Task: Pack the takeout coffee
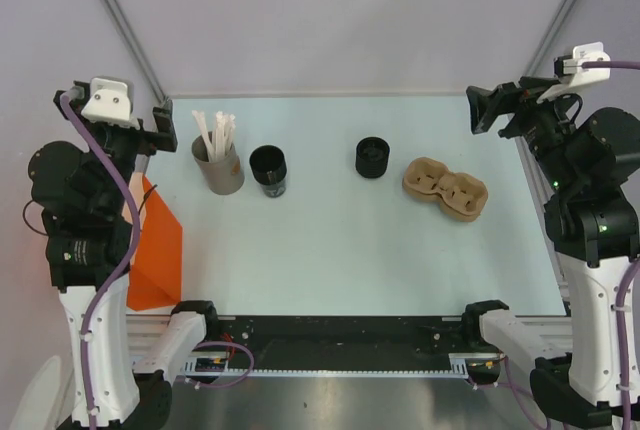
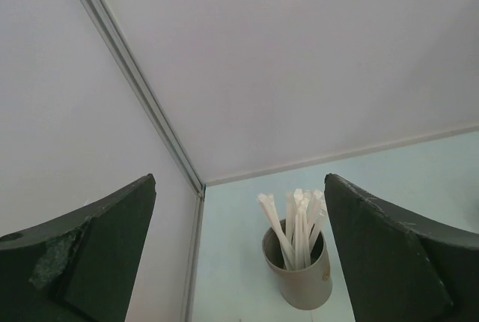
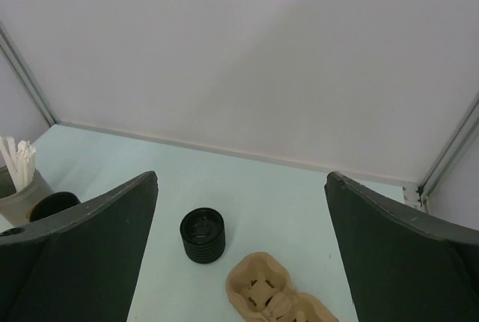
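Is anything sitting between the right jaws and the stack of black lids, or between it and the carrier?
Nothing visible. Bare table runs from the right jaws to the stack of black lids, and from it to the cardboard carrier on its right. The unlidded cup and straw cup stand off left.

My left fingers (image 2: 82,262) are dark matt plastic, one of them scuffed pale and rough near its edge. My right fingers (image 3: 75,254) are the same plastic but smoother. The stack of lids shows ridged black plastic with a faint sheen. The carrier (image 3: 254,284) is brown moulded pulp, fibrous and dull. The grey cup (image 2: 307,284) looks like matt card, and its straws (image 2: 298,221) are wrapped in white paper. The open black cup (image 1: 268,170) may be paper too, though from above I cannot be sure. The table (image 1: 330,250) is smooth, matt, pale blue-green. The rail (image 1: 340,373) is ribbed silvery metal.
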